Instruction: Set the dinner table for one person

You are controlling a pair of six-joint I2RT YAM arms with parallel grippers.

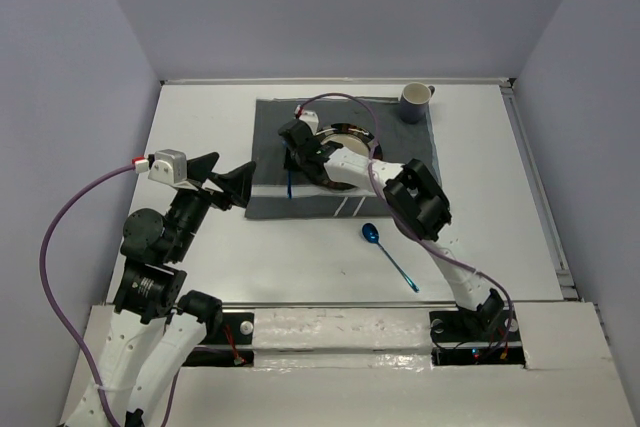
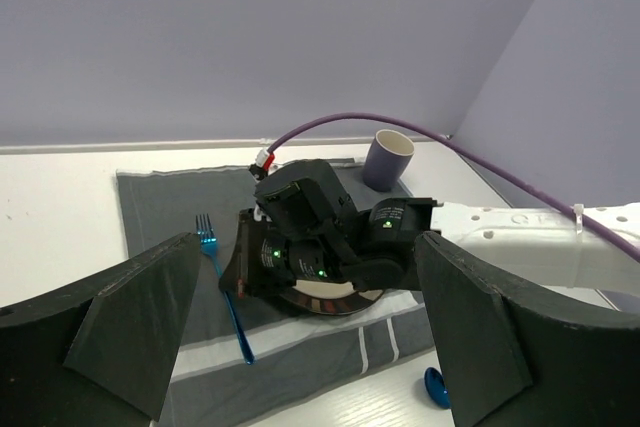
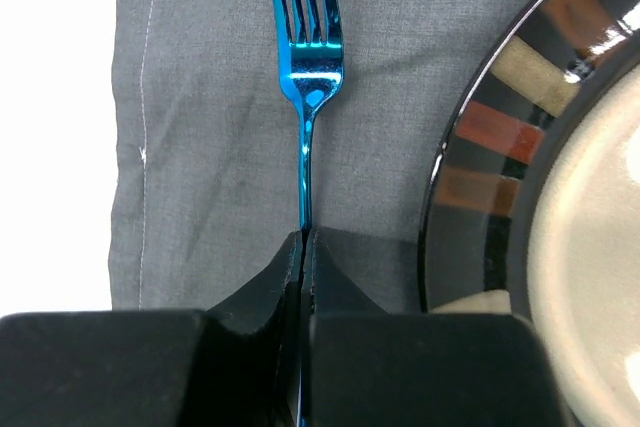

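Observation:
The white dinner table [image 1: 200,127] carries a grey striped placemat [image 1: 270,127]. On the placemat are a dark-rimmed plate [image 1: 350,135] and a purple mug [image 1: 416,102]. A blue fork [image 1: 288,185] lies on the placemat left of the plate. My right gripper [image 1: 293,152] is over it. In the right wrist view the right gripper [image 3: 303,242] is shut on the fork [image 3: 308,57] at its handle, with the tines pointing away. My left gripper [image 1: 235,172] is open and empty at the placemat's left edge. A blue spoon [image 1: 388,255] lies on the bare table in front of the placemat.
In the left wrist view the left gripper [image 2: 308,277] faces the right wrist, which covers much of the plate [image 2: 330,299]. That view also shows the fork [image 2: 222,287], the mug [image 2: 388,159] and the spoon [image 2: 436,387]. Purple cables run along both arms.

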